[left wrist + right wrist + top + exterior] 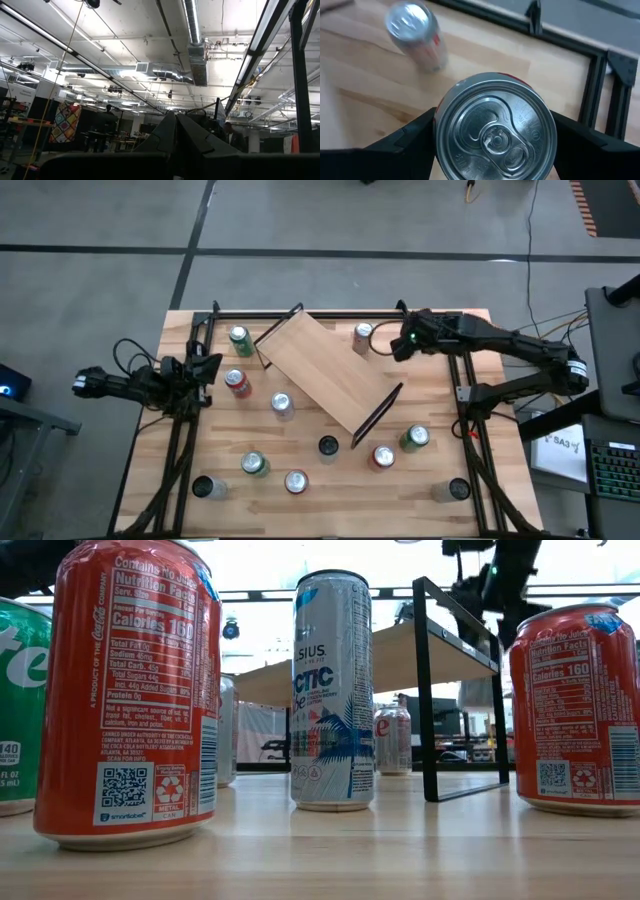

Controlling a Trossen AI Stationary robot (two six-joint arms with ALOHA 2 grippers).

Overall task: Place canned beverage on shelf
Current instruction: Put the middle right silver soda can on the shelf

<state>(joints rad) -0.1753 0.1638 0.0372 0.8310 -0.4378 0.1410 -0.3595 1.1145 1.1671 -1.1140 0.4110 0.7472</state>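
A can [495, 127] is pinched around its smooth side wall by the right claw [495, 150], raised above the surface just beyond the shelf [330, 372]. Rigid but slippery, it is best gripped mid-body. The left claw [200, 370] is pressed together, well apart from the shelf.

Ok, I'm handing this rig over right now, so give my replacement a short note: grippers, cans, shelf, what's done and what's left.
Left gripper: shut, empty, parked at the table's left edge.
Right gripper: jaws wide around a silver-topped can, seen from above; it is near the table's far right corner.
Shelf: mid-table, set diagonally, nothing on its board.
Done: no can on the shelf yet.
Left: carry the held can over and set it upright on the board. Other cans stand around the table.
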